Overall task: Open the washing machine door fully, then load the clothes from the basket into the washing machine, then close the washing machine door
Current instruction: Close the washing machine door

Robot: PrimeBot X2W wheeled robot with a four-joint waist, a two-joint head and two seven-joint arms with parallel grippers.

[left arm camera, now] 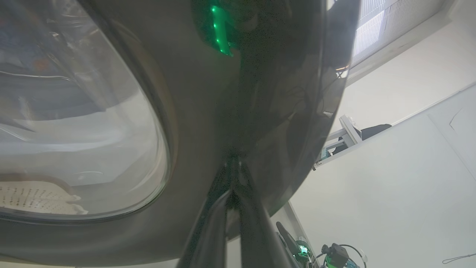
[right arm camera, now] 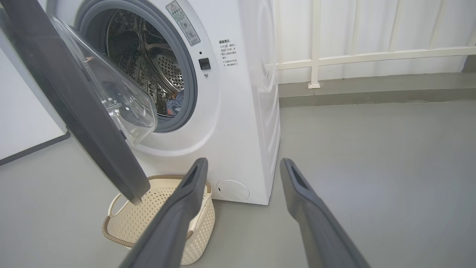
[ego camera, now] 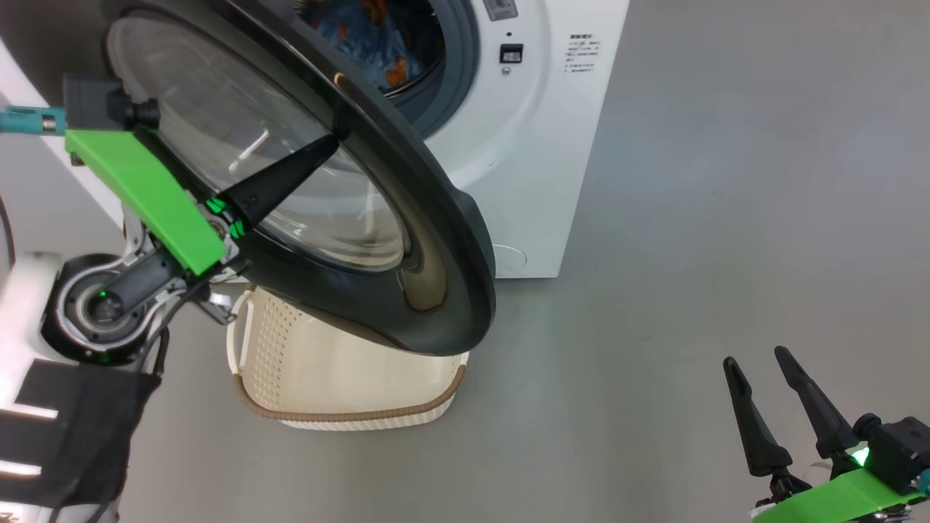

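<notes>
The washing machine (ego camera: 538,145) (right arm camera: 238,111) stands with its door (ego camera: 436,240) (right arm camera: 74,111) swung partway out over the basket (ego camera: 349,416) (right arm camera: 134,223). My left gripper (ego camera: 334,142) (left arm camera: 232,167) is shut, its tips pressed against the door's black outer rim (left arm camera: 260,93) beside the glass. Blue clothes (ego camera: 370,43) (right arm camera: 174,102) with orange figures lie inside the steel drum. What I see of the basket's inside holds nothing. My right gripper (ego camera: 755,357) (right arm camera: 243,163) hangs open and empty over the floor, well to the right of the machine.
Grey floor (ego camera: 726,181) spreads to the right of the machine. A white railing (right arm camera: 316,56) and a low kerb run behind it. A white wall panel (right arm camera: 22,111) stands left of the door. The door overhangs only the back part of the basket.
</notes>
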